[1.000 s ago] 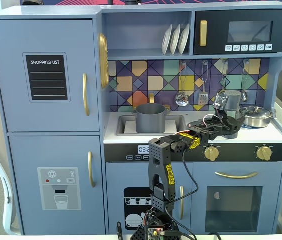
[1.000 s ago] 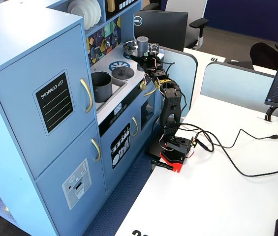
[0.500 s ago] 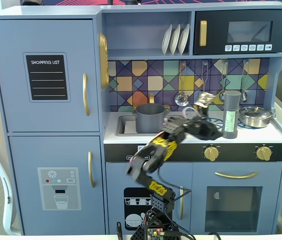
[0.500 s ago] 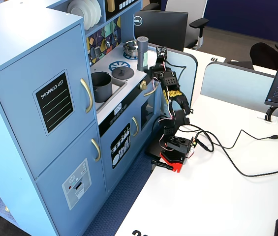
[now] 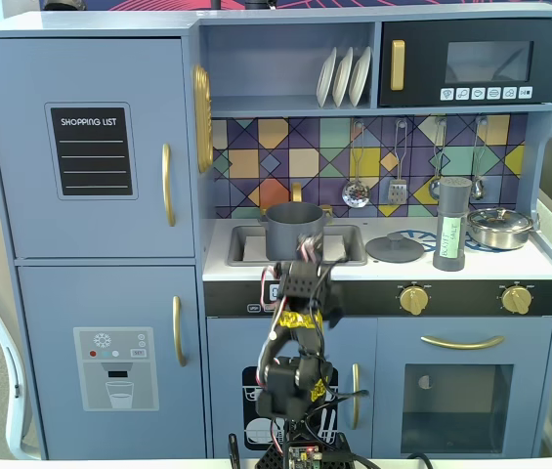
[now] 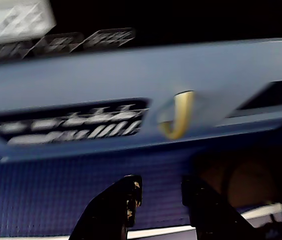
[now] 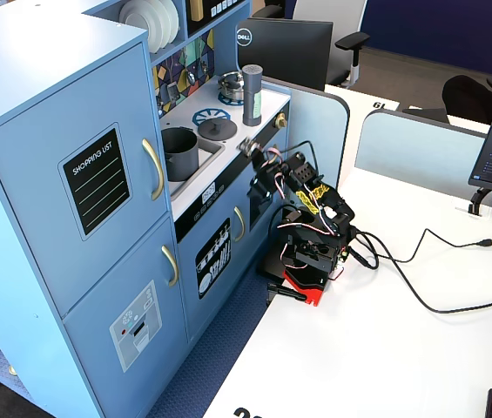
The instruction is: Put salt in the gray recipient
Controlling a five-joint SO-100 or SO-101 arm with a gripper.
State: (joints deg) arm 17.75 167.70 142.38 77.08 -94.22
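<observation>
nothing looks done yet: the salt grinder (image 5: 451,223) stands right of centre on the counter, well apart from the gray pot (image 5: 292,228) in the sink. the gripper (image 6: 158,197) holds nothing, fingers slightly spread. the blurred wrist view probably shows a cabinet handle (image 6: 178,114).

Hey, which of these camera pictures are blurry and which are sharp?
Wrist view: heavily blurred, the gold handle smeared, the tool dark at the bottom. Both fixed views: sharp and evenly lit; the shopping list reads clearly.
</observation>
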